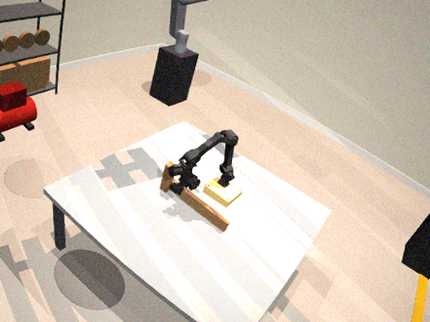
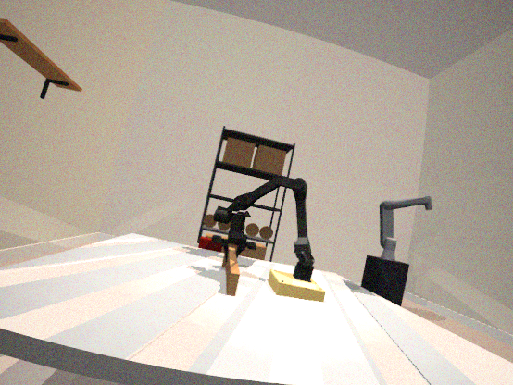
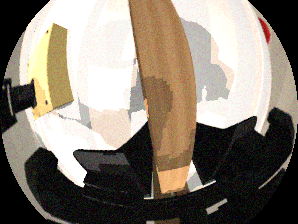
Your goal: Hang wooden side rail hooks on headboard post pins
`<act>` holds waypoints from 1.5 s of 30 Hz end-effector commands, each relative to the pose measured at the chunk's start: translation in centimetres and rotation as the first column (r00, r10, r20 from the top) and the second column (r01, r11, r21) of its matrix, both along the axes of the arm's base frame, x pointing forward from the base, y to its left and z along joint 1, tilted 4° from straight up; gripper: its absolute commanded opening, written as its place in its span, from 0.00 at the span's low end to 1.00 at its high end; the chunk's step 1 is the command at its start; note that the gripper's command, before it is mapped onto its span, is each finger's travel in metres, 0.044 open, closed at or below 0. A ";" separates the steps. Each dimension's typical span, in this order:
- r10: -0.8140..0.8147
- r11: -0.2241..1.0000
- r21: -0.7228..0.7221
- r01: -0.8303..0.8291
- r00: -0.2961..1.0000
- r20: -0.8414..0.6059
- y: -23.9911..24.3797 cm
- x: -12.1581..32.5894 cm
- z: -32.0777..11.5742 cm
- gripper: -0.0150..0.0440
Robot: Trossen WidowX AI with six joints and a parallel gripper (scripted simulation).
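Wooden side rail (image 1: 206, 209) (image 2: 232, 274) (image 3: 167, 90), one, brown, plank-shaped: held between the fingers of the black gripper (image 1: 181, 187) (image 2: 235, 245) (image 3: 162, 121), which is closed on it near the post end. Position: the gripped part lies between the two fingers, one to each side, with the greater length running out beyond them. Orientation: long axis slanting across the white table (image 1: 245, 258) (image 2: 287, 342) (image 3: 105, 75), from the headboard post (image 1: 166, 178) to the free end, which points toward the lower right in the top view and toward the camera in the exterior view. Headboard post, one, wooden, upright, at the gripped end; hooks and pins hidden, seating cannot be told. Yellow base block (image 1: 222, 192) (image 2: 296, 287) (image 3: 59, 67), one, beside the rail, apart from it, bearing the arm (image 1: 210, 147) (image 2: 302, 215).
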State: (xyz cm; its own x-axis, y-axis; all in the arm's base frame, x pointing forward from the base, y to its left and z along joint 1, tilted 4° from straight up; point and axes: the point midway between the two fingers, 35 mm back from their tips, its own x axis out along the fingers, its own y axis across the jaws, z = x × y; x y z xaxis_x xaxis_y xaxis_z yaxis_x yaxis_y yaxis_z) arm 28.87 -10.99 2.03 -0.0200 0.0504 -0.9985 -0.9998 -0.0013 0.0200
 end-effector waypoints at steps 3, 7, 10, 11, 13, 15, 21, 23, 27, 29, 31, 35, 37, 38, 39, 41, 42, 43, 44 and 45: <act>0.006 1.000 -0.007 -0.006 1.000 0.010 -0.3 0.3 0.4 0.25; 0.006 1.000 -0.007 -0.006 1.000 0.010 -0.3 0.3 0.3 0.25; 0.006 1.000 -0.007 -0.006 1.000 0.010 -0.3 0.3 0.3 0.25; 0.006 1.000 -0.007 -0.006 1.000 0.010 -0.4 0.3 0.3 0.25; 0.006 1.000 -0.007 -0.006 1.000 0.010 -0.4 0.3 0.3 0.25; 0.006 1.000 -0.007 -0.006 1.000 0.010 -0.4 0.3 0.3 0.25; 0.006 1.000 -0.007 -0.006 1.000 0.010 -0.5 0.3 0.3 0.25; 0.006 1.000 -0.007 -0.006 1.000 0.010 -0.5 0.3 0.3 0.25; 0.006 1.000 -0.007 -0.006 1.000 0.010 -0.5 0.3 0.3 0.25; 0.006 1.000 -0.007 -0.006 1.000 0.010 -0.6 0.3 0.2 0.25; 0.006 1.000 -0.007 -0.006 1.000 0.010 -0.6 0.3 0.2 0.25; 0.006 1.000 -0.007 -0.006 1.000 0.010 -0.6 0.3 0.3 0.25; 0.006 1.000 -0.007 -0.006 1.000 0.010 -0.6 0.3 0.3 0.25; 0.006 1.000 -0.007 -0.006 1.000 0.010 -0.7 0.3 0.3 0.25; 0.006 1.000 -0.007 -0.006 1.000 0.010 -0.7 0.3 0.3 0.25; 0.006 1.000 -0.007 -0.006 1.000 0.010 -0.7 0.3 0.3 0.25; 0.006 1.000 -0.007 -0.006 1.000 0.010 -0.7 0.3 0.3 0.25; 0.006 1.000 -0.007 -0.006 1.000 0.010 -0.7 0.3 0.3 0.25; 0.006 1.000 -0.007 -0.006 1.000 0.010 -0.7 0.3 0.3 0.25; 0.006 1.000 -0.007 -0.006 1.000 0.010 -0.7 0.3 0.3 0.25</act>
